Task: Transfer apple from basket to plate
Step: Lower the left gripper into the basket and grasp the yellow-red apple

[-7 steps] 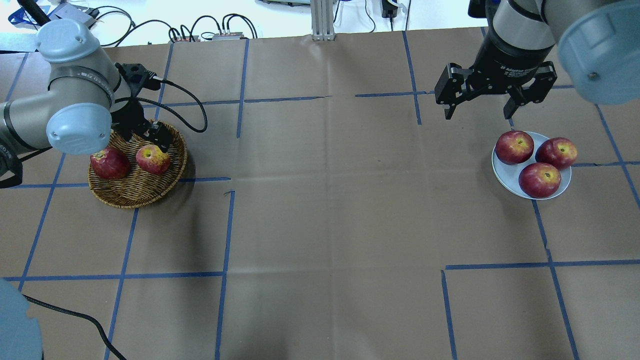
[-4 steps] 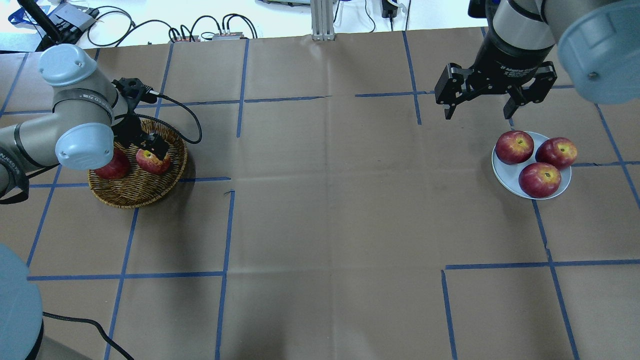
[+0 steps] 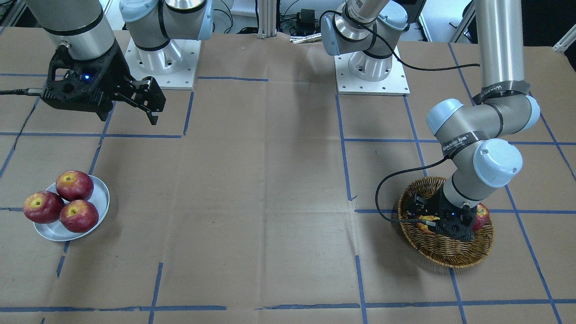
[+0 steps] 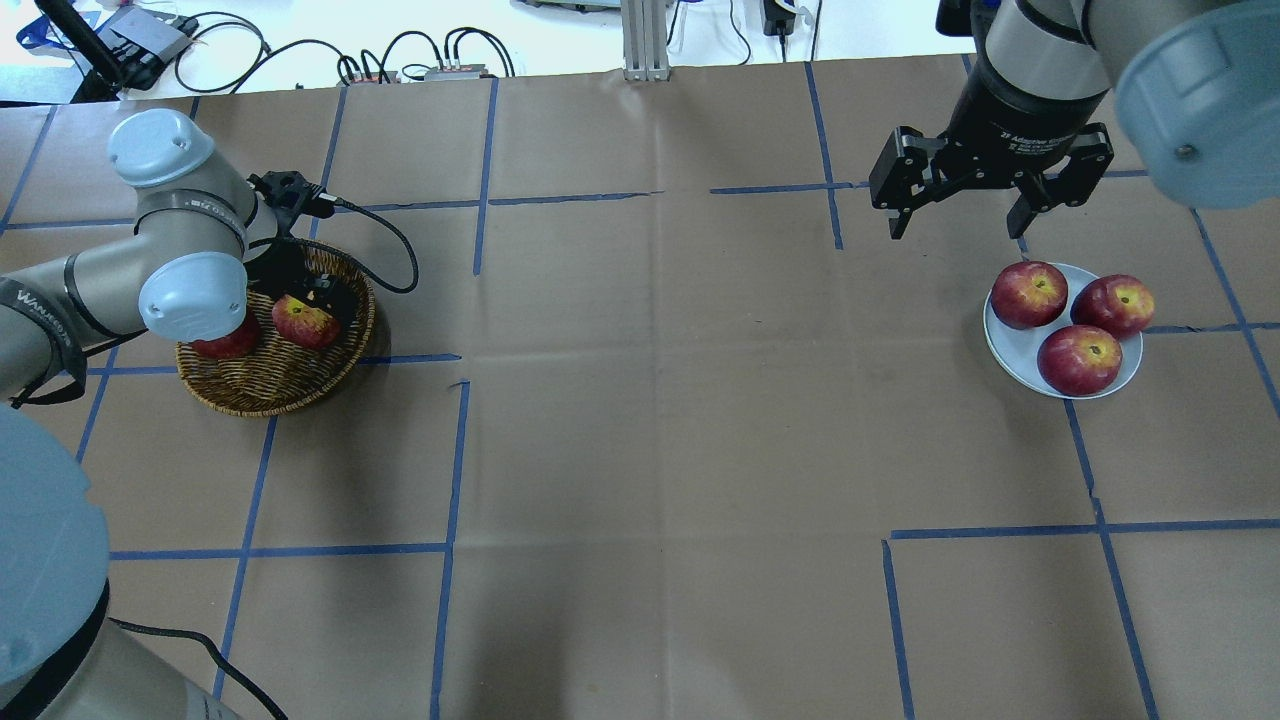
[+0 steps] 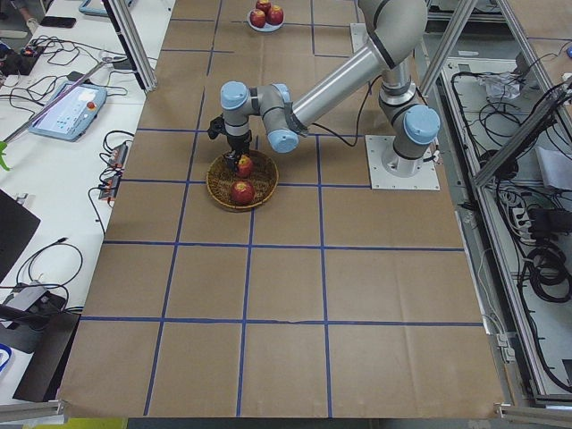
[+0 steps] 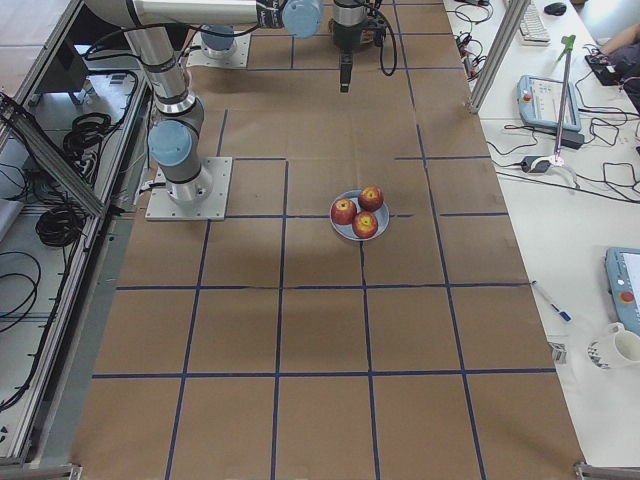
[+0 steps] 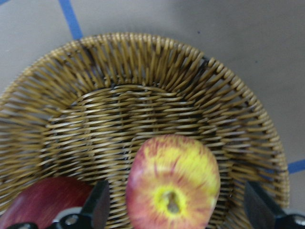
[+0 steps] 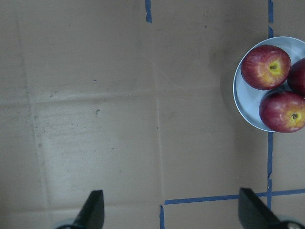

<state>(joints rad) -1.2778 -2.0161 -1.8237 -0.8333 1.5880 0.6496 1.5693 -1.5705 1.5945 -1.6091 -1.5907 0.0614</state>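
Note:
The apple (image 4: 303,321), yellow streaked with red, lies in the brown wicker basket (image 4: 260,392) at the table's left. My left gripper (image 4: 312,303) is down in the basket. The left wrist view shows it open, one finger (image 7: 97,210) on each side of the apple (image 7: 171,183), not closed on it. The grey-white plate (image 4: 1008,352) sits at the right with three dark red apples on it. My right gripper (image 4: 957,225) is open and empty, above the table just behind the plate. Its wrist view shows the plate (image 8: 240,102) at the right edge.
A dark red apple (image 4: 228,345) lies in the basket to the left of the yellow one, partly under my left arm; it also shows in the left wrist view (image 7: 38,202). Blue tape lines cross the brown paper table. Cables run along the far edge.
My left arm has swung and lowered, bringing the open gripper down into the basket around the yellow-red apple. The right arm has not moved.

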